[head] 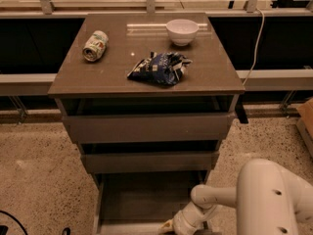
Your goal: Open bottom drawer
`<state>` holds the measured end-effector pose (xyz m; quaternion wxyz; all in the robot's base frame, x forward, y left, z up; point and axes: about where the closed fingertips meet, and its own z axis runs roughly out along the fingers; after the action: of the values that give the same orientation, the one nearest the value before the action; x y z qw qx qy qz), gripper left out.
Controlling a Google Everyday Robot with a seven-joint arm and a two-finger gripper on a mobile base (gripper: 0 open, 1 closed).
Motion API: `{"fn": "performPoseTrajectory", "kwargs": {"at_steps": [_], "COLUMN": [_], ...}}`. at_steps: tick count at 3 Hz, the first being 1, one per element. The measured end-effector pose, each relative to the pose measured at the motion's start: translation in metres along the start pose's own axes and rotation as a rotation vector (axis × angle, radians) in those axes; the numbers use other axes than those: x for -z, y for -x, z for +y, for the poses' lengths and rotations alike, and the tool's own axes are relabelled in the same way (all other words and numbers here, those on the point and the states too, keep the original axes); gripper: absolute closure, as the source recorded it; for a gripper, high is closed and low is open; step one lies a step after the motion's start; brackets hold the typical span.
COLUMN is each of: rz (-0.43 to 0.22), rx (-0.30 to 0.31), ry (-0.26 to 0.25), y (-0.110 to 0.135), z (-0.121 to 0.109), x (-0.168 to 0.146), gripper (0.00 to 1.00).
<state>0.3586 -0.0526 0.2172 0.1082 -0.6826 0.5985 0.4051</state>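
Note:
The bottom drawer (142,199) of the grey-brown cabinet is pulled out toward me. Its shallow grey tray is open to view, and its front panel (122,227) lies along the frame's lower edge. My gripper (168,225) is at the right part of that front panel, partly cut off by the frame's bottom. My white arm (274,199) reaches in from the lower right. The mid-sized drawer front (149,161) and the tallest top drawer front (146,127) sit above, each slightly out.
On the cabinet top (98,80) lie a tipped can (95,45), a white bowl (182,31) and a dark blue snack bag (160,67). A cable (254,38) hangs at the right. A cardboard box (306,119) stands at the right edge. The floor is speckled.

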Motion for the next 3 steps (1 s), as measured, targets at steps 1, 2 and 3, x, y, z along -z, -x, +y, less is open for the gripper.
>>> {"fn": "performPoseTrajectory", "kwargs": {"at_steps": [1, 2, 3], "rz": [-0.025, -0.08, -0.146], "rx": [0.026, 0.041, 0.02], "ry": [-0.109, -0.202, -0.271], "y": [0.001, 0.0, -0.016], "z": [0.003, -0.007, -0.023], "x": [0.031, 0.059, 0.081], "gripper": [0.0, 0.0, 0.0]}}
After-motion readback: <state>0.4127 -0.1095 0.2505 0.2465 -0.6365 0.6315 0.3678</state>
